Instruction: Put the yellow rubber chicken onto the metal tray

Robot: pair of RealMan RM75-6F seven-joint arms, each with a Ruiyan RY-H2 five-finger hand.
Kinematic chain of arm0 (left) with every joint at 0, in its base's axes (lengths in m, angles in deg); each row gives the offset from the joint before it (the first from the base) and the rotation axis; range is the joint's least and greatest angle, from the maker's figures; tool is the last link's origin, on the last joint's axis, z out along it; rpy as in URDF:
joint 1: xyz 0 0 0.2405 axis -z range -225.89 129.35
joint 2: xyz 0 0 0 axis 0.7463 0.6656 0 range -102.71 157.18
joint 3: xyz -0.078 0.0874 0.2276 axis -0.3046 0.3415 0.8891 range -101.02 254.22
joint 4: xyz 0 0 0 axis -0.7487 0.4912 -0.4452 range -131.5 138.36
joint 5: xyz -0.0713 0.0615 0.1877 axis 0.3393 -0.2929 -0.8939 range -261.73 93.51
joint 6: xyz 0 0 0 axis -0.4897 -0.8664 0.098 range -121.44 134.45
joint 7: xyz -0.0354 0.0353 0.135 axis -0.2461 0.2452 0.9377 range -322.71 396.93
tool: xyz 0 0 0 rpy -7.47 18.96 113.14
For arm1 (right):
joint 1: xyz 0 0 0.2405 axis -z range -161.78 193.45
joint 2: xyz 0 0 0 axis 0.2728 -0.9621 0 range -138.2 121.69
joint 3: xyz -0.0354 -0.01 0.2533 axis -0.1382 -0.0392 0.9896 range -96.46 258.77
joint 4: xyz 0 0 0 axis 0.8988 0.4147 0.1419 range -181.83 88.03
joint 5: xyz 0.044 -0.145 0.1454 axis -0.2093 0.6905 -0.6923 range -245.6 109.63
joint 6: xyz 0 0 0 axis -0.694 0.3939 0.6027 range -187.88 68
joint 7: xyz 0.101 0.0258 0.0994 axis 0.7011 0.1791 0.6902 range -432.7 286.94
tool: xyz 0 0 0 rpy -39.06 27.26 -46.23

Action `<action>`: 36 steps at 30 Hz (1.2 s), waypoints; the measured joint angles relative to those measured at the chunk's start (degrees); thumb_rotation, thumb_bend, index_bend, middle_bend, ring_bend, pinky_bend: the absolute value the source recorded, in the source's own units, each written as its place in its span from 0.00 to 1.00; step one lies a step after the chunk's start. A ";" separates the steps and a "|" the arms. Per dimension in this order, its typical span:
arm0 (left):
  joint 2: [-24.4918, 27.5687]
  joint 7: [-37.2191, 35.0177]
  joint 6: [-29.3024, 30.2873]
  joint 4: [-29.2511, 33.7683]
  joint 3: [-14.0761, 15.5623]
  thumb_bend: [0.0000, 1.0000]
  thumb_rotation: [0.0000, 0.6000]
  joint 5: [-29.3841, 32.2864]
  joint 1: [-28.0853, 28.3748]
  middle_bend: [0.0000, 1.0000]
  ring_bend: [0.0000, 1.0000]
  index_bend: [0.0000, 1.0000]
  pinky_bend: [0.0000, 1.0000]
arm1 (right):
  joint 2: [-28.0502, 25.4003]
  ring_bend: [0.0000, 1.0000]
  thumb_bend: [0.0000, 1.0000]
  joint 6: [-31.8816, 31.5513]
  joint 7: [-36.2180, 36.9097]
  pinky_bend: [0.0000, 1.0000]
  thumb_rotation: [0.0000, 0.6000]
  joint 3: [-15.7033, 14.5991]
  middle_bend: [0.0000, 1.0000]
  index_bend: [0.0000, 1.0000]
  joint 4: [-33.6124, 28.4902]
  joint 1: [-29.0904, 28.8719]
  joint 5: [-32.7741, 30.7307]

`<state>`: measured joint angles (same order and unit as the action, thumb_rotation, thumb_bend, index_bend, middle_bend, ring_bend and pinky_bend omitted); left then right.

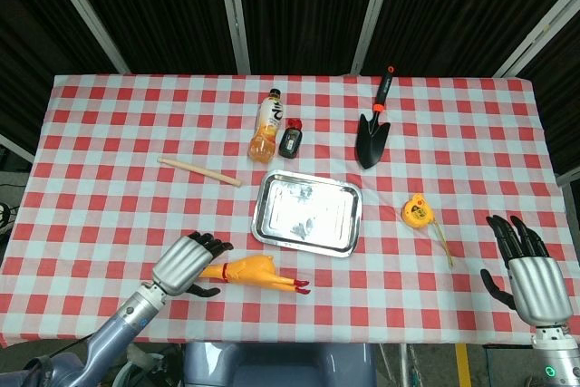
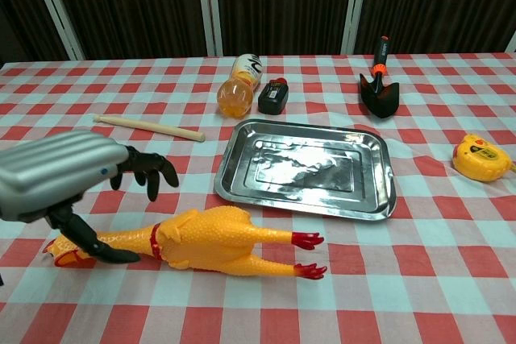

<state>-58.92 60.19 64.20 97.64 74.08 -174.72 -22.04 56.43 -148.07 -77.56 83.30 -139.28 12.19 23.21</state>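
Note:
The yellow rubber chicken (image 1: 256,272) (image 2: 211,242) lies on its side near the table's front edge, red feet pointing right. My left hand (image 1: 185,265) (image 2: 68,179) hovers over its head and neck with fingers spread, holding nothing; the thumb reaches down by the neck. The head is hidden in the head view. The metal tray (image 1: 307,215) (image 2: 307,167) sits empty just behind and right of the chicken. My right hand (image 1: 526,274) stays open at the front right edge, far from both.
An orange juice bottle (image 1: 265,126), a small black bottle (image 1: 290,141) and a garden trowel (image 1: 373,132) lie behind the tray. A wooden stick (image 1: 199,172) lies at the left, a yellow tape measure (image 1: 416,213) right of the tray.

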 measured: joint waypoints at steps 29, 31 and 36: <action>-7.42 3.41 -1.56 -5.49 1.32 0.18 1.00 9.13 2.64 0.42 0.35 0.29 0.46 | -0.09 0.04 0.37 0.14 3.61 0.16 1.00 -0.49 0.12 0.00 2.79 1.20 -1.19; -7.30 2.82 -1.36 -5.18 1.47 0.18 1.00 9.03 2.66 0.42 0.36 0.29 0.47 | -0.14 0.04 0.37 0.20 4.15 0.16 1.00 -0.48 0.12 0.00 2.98 1.13 -0.16; -6.37 1.57 -1.67 -3.81 1.89 0.21 1.00 9.27 3.08 0.42 0.36 0.29 0.48 | -2.57 0.04 0.37 0.20 4.18 0.16 1.00 -0.86 0.12 0.00 1.82 1.26 -0.82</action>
<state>-65.28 61.76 62.53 93.83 75.98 -165.45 -18.96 53.86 -147.87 -73.37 82.44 -137.46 13.45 22.39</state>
